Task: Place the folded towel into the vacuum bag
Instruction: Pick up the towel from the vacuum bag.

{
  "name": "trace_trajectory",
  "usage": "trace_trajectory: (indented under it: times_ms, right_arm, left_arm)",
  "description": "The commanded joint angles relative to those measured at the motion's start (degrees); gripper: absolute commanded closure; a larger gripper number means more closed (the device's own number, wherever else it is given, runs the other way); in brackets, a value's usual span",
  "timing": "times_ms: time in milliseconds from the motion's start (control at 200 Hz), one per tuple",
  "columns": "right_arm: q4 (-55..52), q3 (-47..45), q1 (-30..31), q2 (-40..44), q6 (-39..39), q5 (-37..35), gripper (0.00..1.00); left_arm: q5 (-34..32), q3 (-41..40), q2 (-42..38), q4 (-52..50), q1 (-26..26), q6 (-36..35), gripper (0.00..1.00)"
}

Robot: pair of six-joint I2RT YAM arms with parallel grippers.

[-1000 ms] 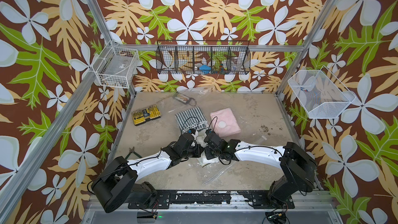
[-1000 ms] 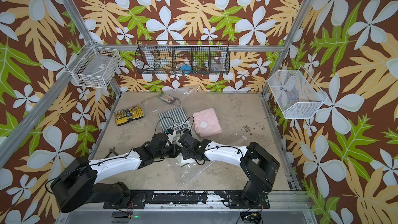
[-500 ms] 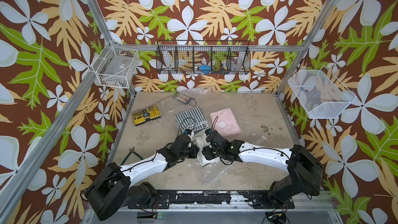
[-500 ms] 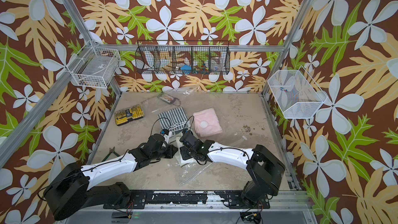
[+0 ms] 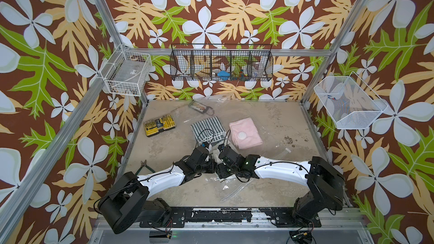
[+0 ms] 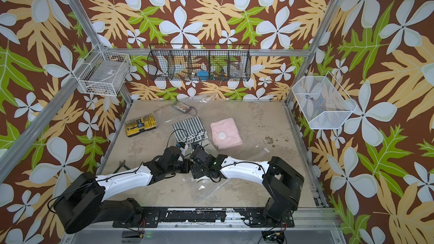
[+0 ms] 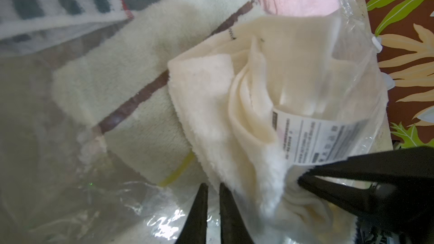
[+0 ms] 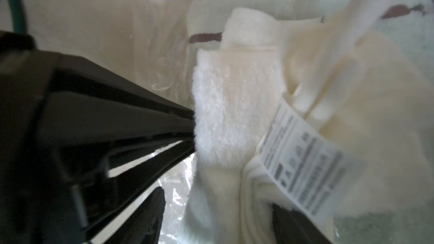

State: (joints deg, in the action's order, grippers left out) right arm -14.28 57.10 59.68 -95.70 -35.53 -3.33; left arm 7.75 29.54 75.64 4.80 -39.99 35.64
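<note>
Beige tabletop (image 5: 277, 123): one vacuum bag (image 5: 241, 134), four towels (image 5: 206, 127). Left gripper (image 7: 212, 186) pinches the bag; right gripper (image 8: 218, 198) fingers stand apart around the cream towel (image 7: 211, 113).

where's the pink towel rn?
In a top view, the pink towel lies mid-table, just right of the striped towel, with a white valve disc over it.

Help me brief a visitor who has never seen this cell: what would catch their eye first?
The loud leaf-and-flower wallpaper on every wall hits first. Next, the left arm and right arm meet in the middle over a cream towel with a printed label, partly under the crinkly clear vacuum bag. Beyond them lie a pink towel, a striped towel and a yellow bit set.
</note>
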Motion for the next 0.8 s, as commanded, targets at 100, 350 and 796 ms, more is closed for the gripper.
trace_trajectory:
  times_ms: [100, 350, 796]
  right_arm:
    - [-4.1, -0.2, 0.9, -3.6, -0.2, -7.0, 0.3]
    - [-12.1, 2.6, 2.2, -8.8, 2.6, -19.0, 0.39]
    - [-11.3, 3.6, 0.0, 4.5, 5.1, -17.2, 0.79]
  left_arm:
    - [-0.7, 0.5, -2.6, -0.8, 0.5, -2.3, 0.86]
    - [-2.4, 2.8, -8.8, -6.7, 2.7, -3.7, 0.86]
    - [-2.4, 4.9, -13.2, -11.1, 3.1, -0.8, 0.84]
